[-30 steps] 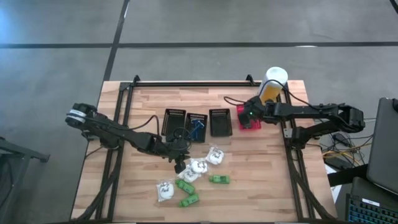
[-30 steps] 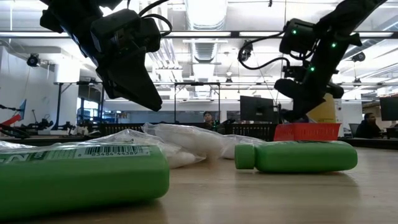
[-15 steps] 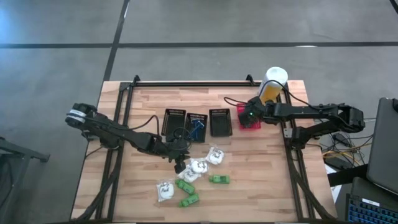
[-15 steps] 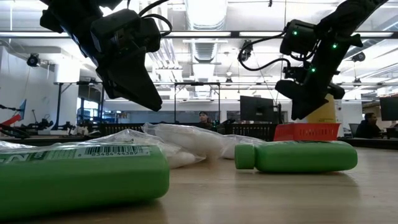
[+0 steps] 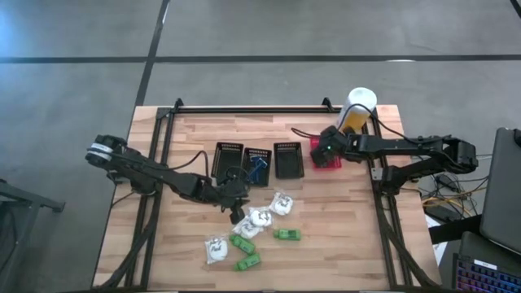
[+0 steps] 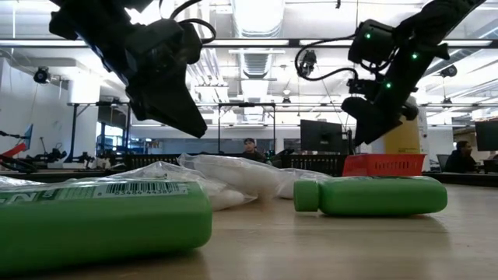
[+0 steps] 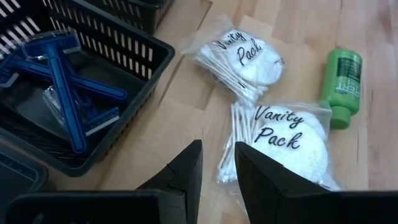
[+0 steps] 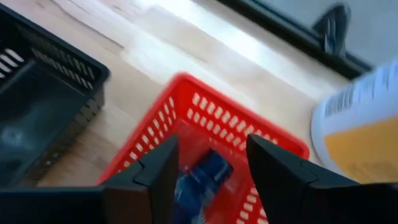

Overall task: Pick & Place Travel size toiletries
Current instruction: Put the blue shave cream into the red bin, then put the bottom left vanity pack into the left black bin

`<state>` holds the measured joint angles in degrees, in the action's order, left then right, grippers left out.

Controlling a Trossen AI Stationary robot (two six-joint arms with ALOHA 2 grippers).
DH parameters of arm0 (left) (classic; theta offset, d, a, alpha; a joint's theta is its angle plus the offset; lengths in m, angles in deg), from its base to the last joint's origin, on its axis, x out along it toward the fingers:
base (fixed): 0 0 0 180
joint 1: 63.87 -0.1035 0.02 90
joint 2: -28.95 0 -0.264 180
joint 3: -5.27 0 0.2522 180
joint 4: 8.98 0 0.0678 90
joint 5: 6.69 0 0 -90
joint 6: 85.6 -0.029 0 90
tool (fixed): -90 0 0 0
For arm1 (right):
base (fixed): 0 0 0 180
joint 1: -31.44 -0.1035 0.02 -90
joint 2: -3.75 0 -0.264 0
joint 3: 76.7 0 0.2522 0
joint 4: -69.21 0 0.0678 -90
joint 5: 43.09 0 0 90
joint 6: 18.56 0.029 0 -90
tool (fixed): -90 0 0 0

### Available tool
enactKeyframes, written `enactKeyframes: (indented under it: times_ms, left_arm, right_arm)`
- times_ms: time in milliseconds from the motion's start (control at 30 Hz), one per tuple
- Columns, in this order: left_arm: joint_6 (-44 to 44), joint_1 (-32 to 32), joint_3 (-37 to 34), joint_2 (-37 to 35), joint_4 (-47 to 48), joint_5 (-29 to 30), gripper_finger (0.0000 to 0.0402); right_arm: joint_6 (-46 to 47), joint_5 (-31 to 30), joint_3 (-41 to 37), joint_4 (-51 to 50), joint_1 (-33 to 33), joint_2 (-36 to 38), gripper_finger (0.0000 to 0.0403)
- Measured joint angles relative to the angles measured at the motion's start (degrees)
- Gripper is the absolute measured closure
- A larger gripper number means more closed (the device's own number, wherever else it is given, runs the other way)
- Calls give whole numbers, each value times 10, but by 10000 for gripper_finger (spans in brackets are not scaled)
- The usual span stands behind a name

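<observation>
Since the earlier frames our right gripper (image 8: 208,165) has spread its fingers and lifted a bit over the red basket (image 5: 329,156). A dark blue sachet (image 8: 200,179) lies in that basket, below and btwn the open fingers, w/ nothing held. The left arm has barely shifted.

We read this as the release step on the right side: item dropped, claw open and empty, sitting at about 2 o'clock on the table, just beside the white-and-yellow canister (image 5: 356,110).

Our left gripper (image 7: 216,168) hovers near table centre, at roughly 6 o'clock from the middle black basket (image 5: 258,165), which holds blue razors (image 7: 59,74). Its fingers stand a narrow gap apart, w/ nothing btwn them. Just ahead of it lie two Vanity Pack bags (image 7: 283,140) of cotton swabs, touching each other, w/ a green bottle (image 7: 342,78) beyond.

Rest of the toiletries sit in a loose cluster at about 6 o'clock: white bags (image 5: 259,217), another bag (image 5: 216,249) and green bottles (image 5: 248,262), all on bare wood, none binned yet. So we judge the task partway, w/ most items still out.

Next move, as we see it: right arm needs to clear up and back from the red basket, then swing toward the cluster. Left needs to open wider, drop onto the nearest bag, pinch the crinkly wrap not the swab ends. Bags overlap, so one may drag the other.
</observation>
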<state>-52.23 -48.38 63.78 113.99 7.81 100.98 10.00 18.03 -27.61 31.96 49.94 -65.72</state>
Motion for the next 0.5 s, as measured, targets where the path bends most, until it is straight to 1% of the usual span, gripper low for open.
enactKeyframes:
  times_ms: [400,467,500]
  left_arm:
    - [0,0,0,0,0,1,303]
    - [4,-2,0,0,0,19,303]
    - [11,-4,0,0,1,44,303]
  right_arm:
    - [-181,2,0,96,-1,0,195]
    - [-211,2,0,108,-1,0,192]
    - [-227,2,0,115,-1,0,190]
